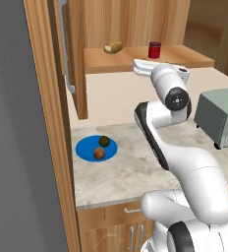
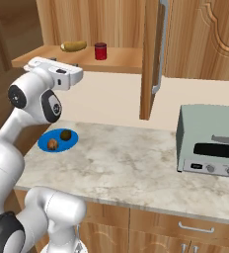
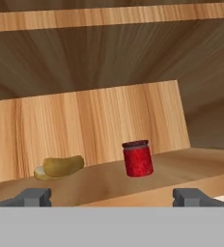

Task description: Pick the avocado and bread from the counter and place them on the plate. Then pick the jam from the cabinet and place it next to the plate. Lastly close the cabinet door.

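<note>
The blue plate (image 1: 84,147) (image 2: 42,144) lies on the counter (image 1: 128,174) at the left. On it sit the dark olive avocado (image 1: 104,141) (image 2: 65,135) and the orange-brown bread (image 1: 99,154) (image 2: 53,144). The red jam (image 1: 155,49) (image 2: 100,51) (image 3: 137,158) stands upright on the shelf of the open cabinet (image 1: 189,60). My gripper (image 3: 113,197) is open and empty, held level in front of the shelf edge and facing the jar from a short way off. The jar sits slightly right of the middle between the fingertips (image 3: 34,195).
A yellowish curved lump (image 1: 113,47) (image 2: 73,46) (image 3: 61,166) lies on the shelf left of the jar. The cabinet door (image 1: 74,54) (image 2: 151,59) stands swung out over the counter. A grey toaster oven (image 1: 221,115) (image 2: 210,141) sits at the right.
</note>
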Available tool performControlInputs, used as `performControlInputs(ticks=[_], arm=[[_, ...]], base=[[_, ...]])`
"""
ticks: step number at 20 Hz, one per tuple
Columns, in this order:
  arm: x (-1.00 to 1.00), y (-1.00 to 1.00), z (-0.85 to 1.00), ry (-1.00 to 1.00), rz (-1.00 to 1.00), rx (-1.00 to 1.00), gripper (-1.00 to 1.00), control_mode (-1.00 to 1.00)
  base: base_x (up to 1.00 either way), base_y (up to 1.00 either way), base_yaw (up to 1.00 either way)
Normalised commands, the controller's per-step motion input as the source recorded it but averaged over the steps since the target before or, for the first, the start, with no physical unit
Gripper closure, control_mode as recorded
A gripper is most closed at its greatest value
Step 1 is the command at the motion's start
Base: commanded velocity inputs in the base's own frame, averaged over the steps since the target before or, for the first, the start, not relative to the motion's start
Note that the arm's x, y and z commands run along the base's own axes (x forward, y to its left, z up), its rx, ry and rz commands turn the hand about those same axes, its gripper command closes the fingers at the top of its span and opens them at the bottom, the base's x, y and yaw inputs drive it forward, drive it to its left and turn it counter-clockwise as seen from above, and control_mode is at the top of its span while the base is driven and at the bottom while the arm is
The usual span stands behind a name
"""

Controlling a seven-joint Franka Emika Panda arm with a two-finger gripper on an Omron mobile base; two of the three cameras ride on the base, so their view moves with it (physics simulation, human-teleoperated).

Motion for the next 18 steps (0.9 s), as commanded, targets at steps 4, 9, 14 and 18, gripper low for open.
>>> performControlInputs(ticks=[4,9,14,18], arm=[[0.0,0.0,0.0,0.04,0.02,-0.04,-1.0,-1.0],[0.0,0.0,0.0,0.08,0.07,-0.06,-1.0,-1.0],[0.0,-0.11,0.0,0.0,0.0,0.01,-1.0,-1.0],[0.09,-0.4,0.01,0.0,0.0,0.05,-1.0,-1.0]], base=[[0.0,0.0,0.0],[0.0,0.0,0.0],[0.0,0.0,0.0],[0.0,0.0,0.0]])
